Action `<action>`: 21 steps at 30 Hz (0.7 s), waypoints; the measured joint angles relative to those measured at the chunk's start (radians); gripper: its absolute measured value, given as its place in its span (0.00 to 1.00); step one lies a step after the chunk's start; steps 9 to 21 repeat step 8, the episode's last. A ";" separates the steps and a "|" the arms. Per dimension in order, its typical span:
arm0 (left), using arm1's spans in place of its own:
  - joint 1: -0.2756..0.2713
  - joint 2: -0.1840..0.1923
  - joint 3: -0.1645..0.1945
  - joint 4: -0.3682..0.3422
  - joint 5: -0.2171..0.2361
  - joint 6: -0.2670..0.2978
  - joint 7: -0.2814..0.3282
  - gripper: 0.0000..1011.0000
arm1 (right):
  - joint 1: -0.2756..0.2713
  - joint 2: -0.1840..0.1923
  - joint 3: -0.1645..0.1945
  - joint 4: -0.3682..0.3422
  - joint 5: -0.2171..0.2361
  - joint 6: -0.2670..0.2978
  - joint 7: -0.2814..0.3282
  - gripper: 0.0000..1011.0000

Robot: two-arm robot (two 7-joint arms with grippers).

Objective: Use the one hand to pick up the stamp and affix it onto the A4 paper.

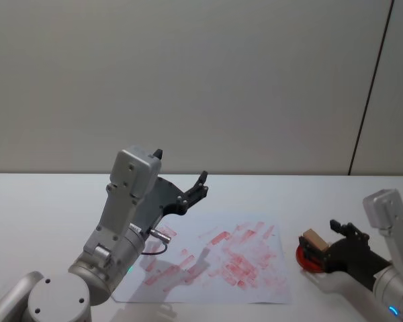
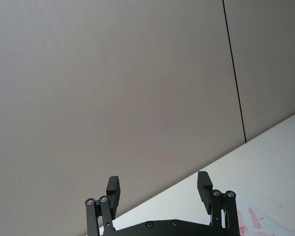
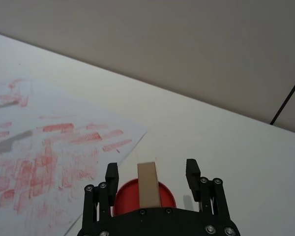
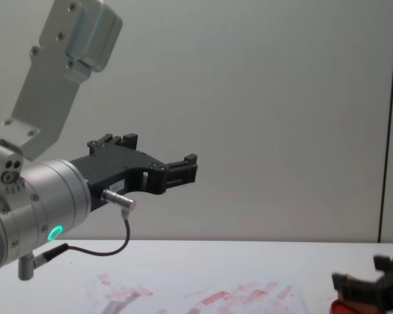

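The stamp [image 3: 149, 184] stood on the red ink pad [image 1: 307, 260] at the table's right, just right of the paper [image 1: 221, 258]. The right gripper [image 3: 150, 175] straddled it, fingers apart, not touching. The left gripper [image 2: 160, 188] hung raised above the paper's left part, fingers apart, empty.

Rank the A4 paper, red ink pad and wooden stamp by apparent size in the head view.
1. A4 paper, clearly largest.
2. Red ink pad, partly hidden behind the right pincer, so its full extent is uncertain.
3. Stamp, smallest, standing on the pad between that pincer's open fingers.
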 joint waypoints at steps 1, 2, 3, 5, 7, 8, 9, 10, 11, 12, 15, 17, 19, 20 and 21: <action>0.000 0.000 0.000 0.000 0.000 0.000 0.000 0.99 | 0.000 0.000 0.000 0.000 0.000 0.000 0.000 0.79; 0.000 0.000 0.000 0.000 0.000 0.000 0.000 0.99 | -0.003 0.000 0.002 -0.014 0.009 -0.005 -0.005 0.84; 0.000 0.000 0.000 0.000 0.000 0.000 0.000 0.99 | -0.004 0.000 0.002 -0.019 0.013 -0.008 -0.007 0.86; 0.000 0.000 0.000 0.000 0.000 0.000 0.000 0.99 | -0.009 0.000 0.003 -0.041 0.027 -0.017 -0.016 0.92; 0.000 0.000 0.000 0.000 0.000 0.000 0.000 0.99 | -0.015 0.000 0.005 -0.067 0.042 -0.026 -0.024 0.98; 0.000 0.000 0.000 0.000 0.000 0.000 0.000 0.99 | -0.017 0.000 0.005 -0.075 0.046 -0.029 -0.028 0.99; 0.000 0.000 0.000 0.000 0.000 0.000 0.000 0.99 | -0.017 0.000 0.005 -0.075 0.046 -0.029 -0.028 0.99; 0.000 0.000 0.000 0.000 0.000 0.000 0.000 0.99 | -0.017 0.000 0.005 -0.075 0.046 -0.029 -0.028 0.99; 0.000 0.000 0.000 0.000 0.000 0.000 0.000 0.99 | -0.017 0.000 0.005 -0.075 0.046 -0.029 -0.028 0.99; 0.000 0.000 0.000 0.000 0.000 0.000 0.000 0.99 | -0.017 0.000 0.005 -0.075 0.046 -0.029 -0.028 0.99; 0.000 0.000 0.000 0.000 0.000 0.000 0.000 0.99 | -0.017 0.000 0.005 -0.075 0.046 -0.029 -0.028 0.99; 0.000 0.000 0.000 0.000 0.000 0.000 0.000 0.99 | -0.017 0.000 0.005 -0.075 0.046 -0.029 -0.028 0.99; 0.000 0.000 0.000 0.000 0.000 0.000 0.000 0.99 | -0.017 0.000 0.005 -0.075 0.046 -0.029 -0.028 0.99; 0.000 0.000 0.000 0.000 0.000 0.000 0.000 0.99 | -0.017 0.000 0.005 -0.075 0.046 -0.029 -0.028 0.99; 0.000 0.000 0.000 0.000 0.000 0.000 0.000 0.99 | -0.017 0.000 0.005 -0.075 0.046 -0.029 -0.028 0.99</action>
